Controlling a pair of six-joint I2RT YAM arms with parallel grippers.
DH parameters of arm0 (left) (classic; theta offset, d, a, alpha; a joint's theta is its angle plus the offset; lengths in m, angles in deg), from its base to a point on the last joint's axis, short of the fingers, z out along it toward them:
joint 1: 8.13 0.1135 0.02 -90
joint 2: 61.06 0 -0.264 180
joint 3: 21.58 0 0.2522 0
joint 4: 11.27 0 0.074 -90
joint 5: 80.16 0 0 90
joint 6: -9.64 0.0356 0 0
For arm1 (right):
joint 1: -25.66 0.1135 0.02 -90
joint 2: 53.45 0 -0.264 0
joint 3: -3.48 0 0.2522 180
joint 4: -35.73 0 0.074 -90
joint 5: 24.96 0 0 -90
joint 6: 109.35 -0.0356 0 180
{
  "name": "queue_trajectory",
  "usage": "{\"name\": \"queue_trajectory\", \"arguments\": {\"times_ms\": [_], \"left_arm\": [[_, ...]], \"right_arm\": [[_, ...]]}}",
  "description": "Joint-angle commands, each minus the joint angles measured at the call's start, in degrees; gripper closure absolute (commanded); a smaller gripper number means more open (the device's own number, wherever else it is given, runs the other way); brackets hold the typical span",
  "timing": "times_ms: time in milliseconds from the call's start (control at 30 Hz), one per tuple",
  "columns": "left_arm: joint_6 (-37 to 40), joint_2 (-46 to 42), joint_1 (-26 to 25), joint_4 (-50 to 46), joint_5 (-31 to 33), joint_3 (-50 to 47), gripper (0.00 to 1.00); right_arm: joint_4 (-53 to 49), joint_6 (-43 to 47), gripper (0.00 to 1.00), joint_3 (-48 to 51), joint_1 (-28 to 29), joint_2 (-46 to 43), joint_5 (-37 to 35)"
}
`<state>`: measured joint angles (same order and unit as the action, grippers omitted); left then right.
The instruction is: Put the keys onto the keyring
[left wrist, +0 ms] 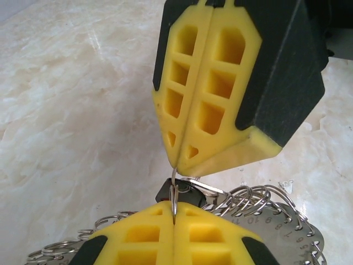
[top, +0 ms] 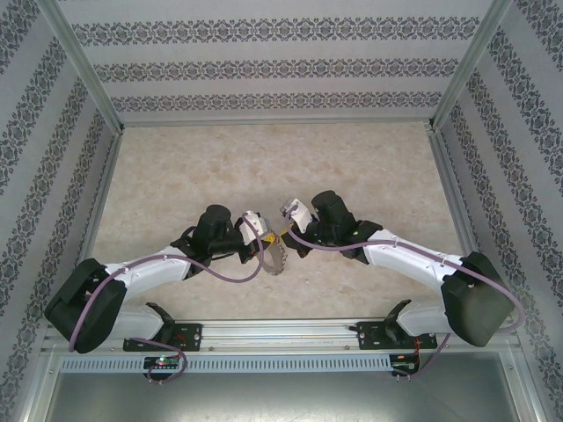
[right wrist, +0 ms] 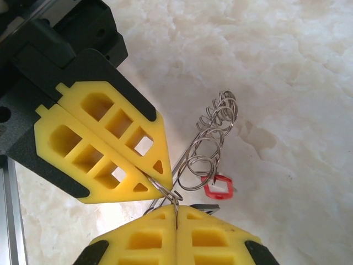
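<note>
Both grippers meet nose to nose over the middle of the table. My left gripper (left wrist: 174, 214) is shut on a small split metal ring (left wrist: 174, 199). My right gripper (right wrist: 176, 214) is shut on another thin ring (right wrist: 175, 200) that is hooked into the first one. Just behind the pinch sits the dark-tagged key (left wrist: 185, 194). The red-tagged key (right wrist: 216, 186) hangs from the keyring (right wrist: 212, 138), whose coil of small rings hangs above the table. From above, the left gripper (top: 261, 247) and right gripper (top: 285, 236) stand over the keyring (top: 274, 262).
A numbered metal plate (left wrist: 287, 232) lies under the keyring's rings. The table is pale marble (top: 264, 167), walled by patterned panels (top: 264, 66) at the back and sides. A metal rail (top: 290, 332) carries both arm bases at the near edge.
</note>
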<state>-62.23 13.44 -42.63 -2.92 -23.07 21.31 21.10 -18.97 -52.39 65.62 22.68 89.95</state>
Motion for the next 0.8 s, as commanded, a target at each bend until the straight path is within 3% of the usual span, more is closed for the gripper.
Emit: {"name": "queue_trajectory", "arguments": {"times_ms": [0, 67, 333, 767], "left_arm": [[-0.99, -1.56, -0.51, 3.21, -0.68, -0.36, 1.0], [-0.95, -1.54, -0.41, 2.95, -0.19, -0.41, 1.0], [0.23, -1.33, -0.41, -0.05, 0.56, 0.05, 0.84], [1.36, 0.51, -0.42, -2.94, -0.55, 2.25, 0.77]], "right_arm": [[-0.16, -1.47, 1.0, -0.61, -0.4, 0.88, -1.71], [1.45, -1.55, 1.0, -0.43, -0.19, 0.22, -0.18], [2.27, -0.48, 1.0, -1.83, 0.1, -0.73, 3.7], [1.3, 1.51, 1.0, -3.72, 0.19, 0.45, 6.51]]}}
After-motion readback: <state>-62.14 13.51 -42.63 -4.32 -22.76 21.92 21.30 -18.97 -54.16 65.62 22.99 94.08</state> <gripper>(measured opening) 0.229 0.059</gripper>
